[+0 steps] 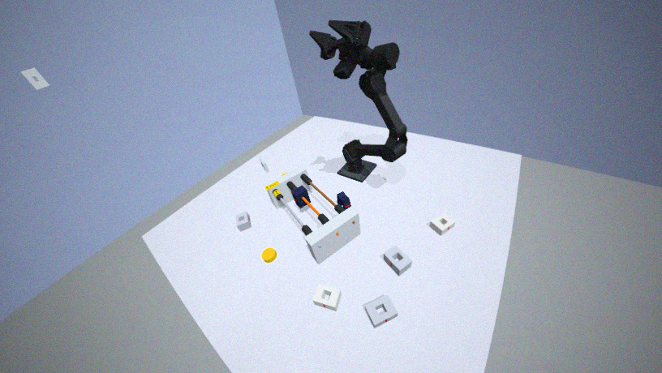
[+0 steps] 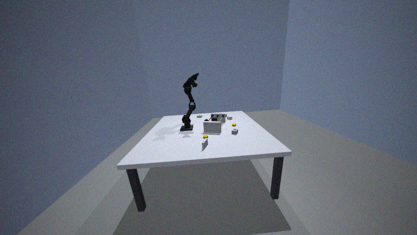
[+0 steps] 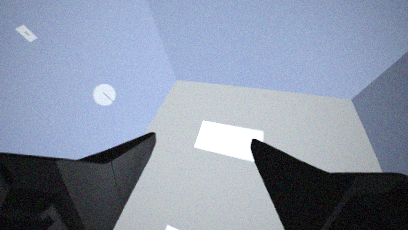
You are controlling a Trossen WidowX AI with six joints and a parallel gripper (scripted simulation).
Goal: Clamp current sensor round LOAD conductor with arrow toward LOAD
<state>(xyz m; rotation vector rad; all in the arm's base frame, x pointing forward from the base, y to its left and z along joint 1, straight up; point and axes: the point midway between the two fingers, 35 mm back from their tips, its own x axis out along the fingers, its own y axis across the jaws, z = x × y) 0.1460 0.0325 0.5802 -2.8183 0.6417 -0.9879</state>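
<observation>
Fingers (image 1: 320,33) (image 2: 198,79) wide apart, nothing between them, high above bench (image 1: 222,277) (image 2: 163,151)! Dark-blue block (image 1: 300,196) on orange rod (image 1: 312,207), in frame between end plates; likely not the sensor to clamp, though its arrow and latch too small to read.

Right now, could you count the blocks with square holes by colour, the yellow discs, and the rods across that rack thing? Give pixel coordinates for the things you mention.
Cream square-holed blocks (image 1: 320,296) (image 2: 229,118): 2
Grey square-holed blocks (image 1: 390,260) (image 2: 234,132): 3
Yellow discs (image 1: 269,255) (image 2: 233,124): 2
Rods (image 1: 323,195) (image 2: 221,118): 3
Total: 10
</observation>
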